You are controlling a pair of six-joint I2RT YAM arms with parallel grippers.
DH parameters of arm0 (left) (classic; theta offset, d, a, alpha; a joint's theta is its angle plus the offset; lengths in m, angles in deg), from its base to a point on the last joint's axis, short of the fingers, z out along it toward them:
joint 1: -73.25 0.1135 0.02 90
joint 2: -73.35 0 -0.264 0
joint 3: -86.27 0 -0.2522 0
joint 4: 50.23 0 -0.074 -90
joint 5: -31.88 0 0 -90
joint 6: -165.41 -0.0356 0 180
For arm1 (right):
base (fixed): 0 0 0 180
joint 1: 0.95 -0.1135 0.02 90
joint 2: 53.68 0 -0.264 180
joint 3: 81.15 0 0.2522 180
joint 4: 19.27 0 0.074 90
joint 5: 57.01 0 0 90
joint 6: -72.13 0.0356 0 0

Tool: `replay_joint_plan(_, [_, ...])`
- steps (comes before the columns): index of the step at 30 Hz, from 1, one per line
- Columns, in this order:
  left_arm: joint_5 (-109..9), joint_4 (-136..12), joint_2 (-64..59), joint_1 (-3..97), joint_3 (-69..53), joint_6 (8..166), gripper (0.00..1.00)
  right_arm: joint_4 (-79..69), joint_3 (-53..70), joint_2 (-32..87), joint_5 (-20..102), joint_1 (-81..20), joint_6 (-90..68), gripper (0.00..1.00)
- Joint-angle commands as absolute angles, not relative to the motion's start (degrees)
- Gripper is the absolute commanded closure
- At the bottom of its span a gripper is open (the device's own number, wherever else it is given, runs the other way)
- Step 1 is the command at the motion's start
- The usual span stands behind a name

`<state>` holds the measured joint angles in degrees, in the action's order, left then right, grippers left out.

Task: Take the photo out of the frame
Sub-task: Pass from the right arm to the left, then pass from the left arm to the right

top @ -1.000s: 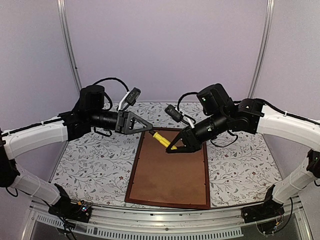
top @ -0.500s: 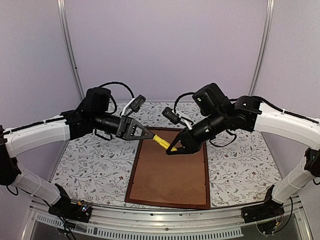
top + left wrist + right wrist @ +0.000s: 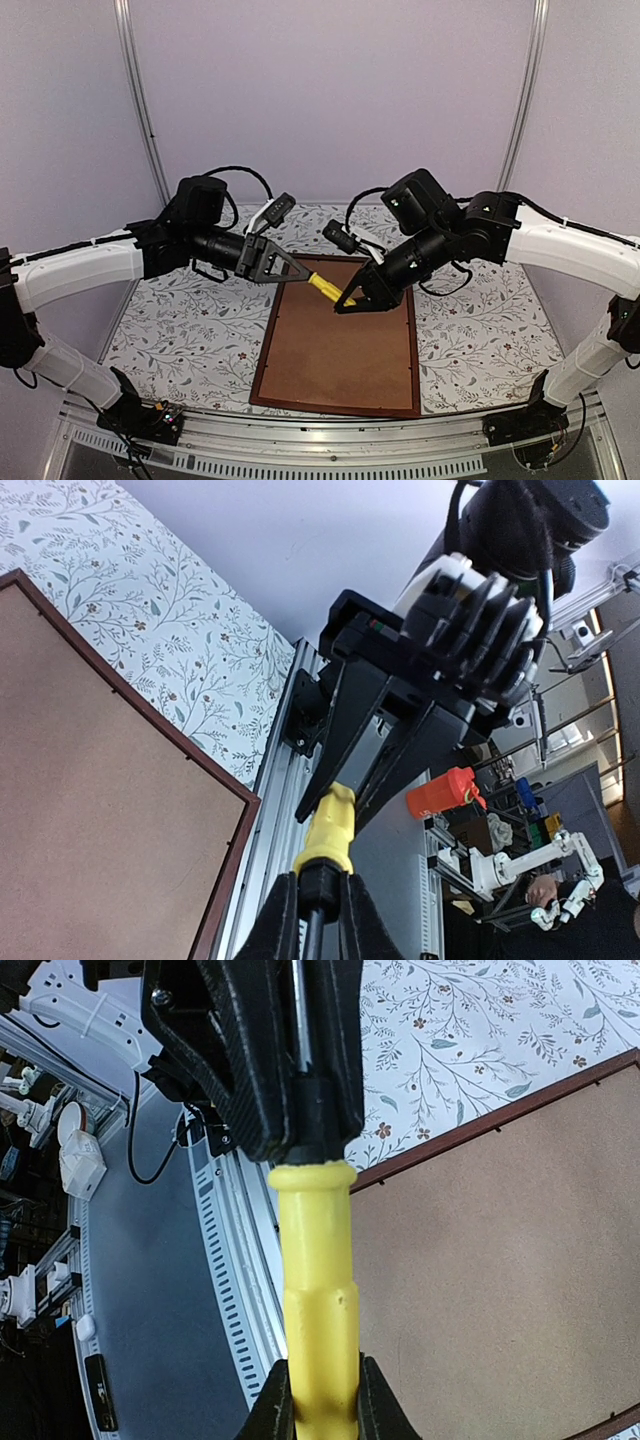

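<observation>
Handover of a yellow-handled tool (image 3: 325,287) above the frame (image 3: 335,407), face down mid-table, photo hidden beneath the backing board (image 3: 340,350). Clamped at the handle by the right gripper (image 3: 346,300), pinched at the black shaft by the left gripper (image 3: 298,272). Next, seemingly: right release, then freeing the backing.

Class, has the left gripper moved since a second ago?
Yes. The left gripper has shifted right and nearer, past the frame's far left corner, onto the yellow tool.
</observation>
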<state>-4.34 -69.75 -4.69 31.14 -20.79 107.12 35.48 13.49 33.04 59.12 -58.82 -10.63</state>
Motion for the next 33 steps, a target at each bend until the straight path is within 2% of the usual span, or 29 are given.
replay_joint_plan(1, [-4.4,-65.2,-4.4,30.1,-21.4,110.2,1.00,35.8,15.0,33.5,55.1,-59.2,-9.8,0.92])
replay_joint_plan(3, [-5.0,-59.7,-3.8,30.2,-23.0,113.1,1.00,34.7,14.8,33.0,54.5,-59.2,-9.3,0.80])
replay_joint_plan(5, [-5.5,-55.2,-3.3,30.2,-24.6,116.5,1.00,33.2,14.1,32.3,53.3,-59.2,-8.6,0.63])
replay_joint_plan(8, [-6.9,-49.4,-2.3,30.3,-26.8,121.2,1.00,29.9,12.5,30.6,52.3,-59.1,-6.9,0.42])
replay_joint_plan(11, [-8.9,-44.6,-1.1,30.3,-28.8,125.1,1.00,25.6,10.0,28.8,51.6,-59.1,-4.7,0.27])
replay_joint_plan(14, [-11.5,-40.8,-0.3,30.3,-30.8,128.9,1.00,21.3,7.2,26.5,50.4,-59.0,-2.1,0.18])
replay_joint_plan(18, [-14.4,-34.2,0.4,30.6,-34.0,135.3,1.00,10.9,0.7,22.7,52.5,-58.2,2.9,0.12])
replay_joint_plan(24, [-18.0,-28.4,0.8,31.1,-36.4,143.4,1.00,-10.3,-9.5,17.9,54.7,-57.0,13.8,0.11])
replay_joint_plan(29, [-19.9,-26.5,1.2,31.1,-37.1,145.6,1.00,-20.6,-12.7,18.6,57.6,-55.9,20.6,0.13])
replay_joint_plan(33, [-20.3,-25.2,0.9,31.0,-37.3,146.5,1.00,-26.8,-13.6,20.9,60.1,-55.6,25.2,0.19])
